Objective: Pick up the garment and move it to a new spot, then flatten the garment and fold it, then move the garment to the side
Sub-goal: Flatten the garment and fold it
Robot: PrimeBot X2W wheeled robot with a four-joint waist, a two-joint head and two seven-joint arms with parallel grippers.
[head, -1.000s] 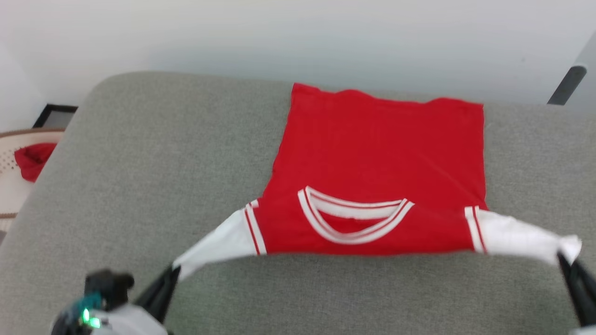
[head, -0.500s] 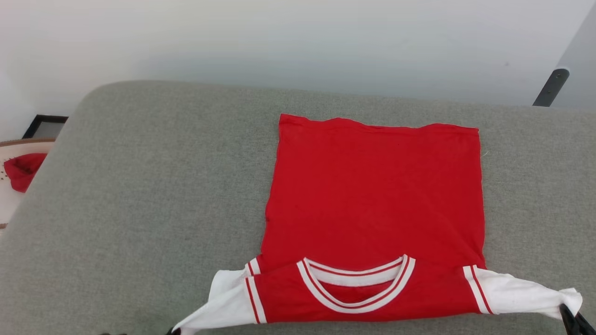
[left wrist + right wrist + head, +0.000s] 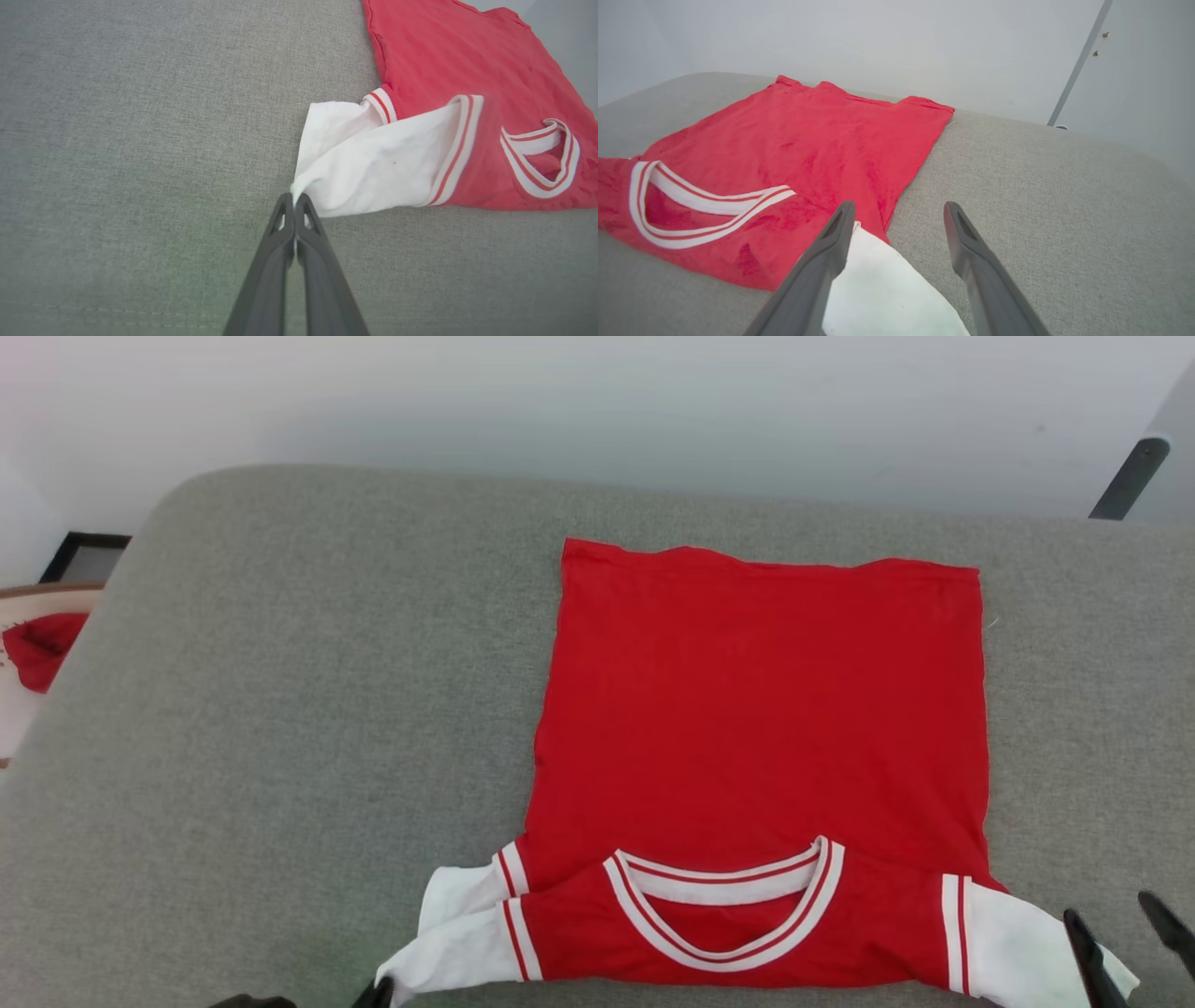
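**A:** Two end effectors at the near edge, so what is each one doing?

**B:** The left end effector has its dark fingers pressed together on the tip of the white sleeve on the robot's left. A sliver of white cloth shows between them. The right end effector stands wide apart and grips nothing. One finger hangs over the other white sleeve, the other over bare fabric just beside it.

**A:** And where does the garment lie?

**B:** The red jersey-style shirt with white short sleeves is spread on a grey fabric cushion, right of its middle in the head view. The plain red body lies flat and reaches toward the white wall. The collar end is nearest the robot, folded back over the body, so the white-and-red striped neckline faces up. The left sleeve is doubled, one layer over the other.

**A:** Any number visible?

**B:** No, I cannot tell from these views; the upper side is plain red.

**A:** Anything else around?

**B:** Off the cushion's left edge, a small red cloth sits in a cream basket, well apart from the shirt.
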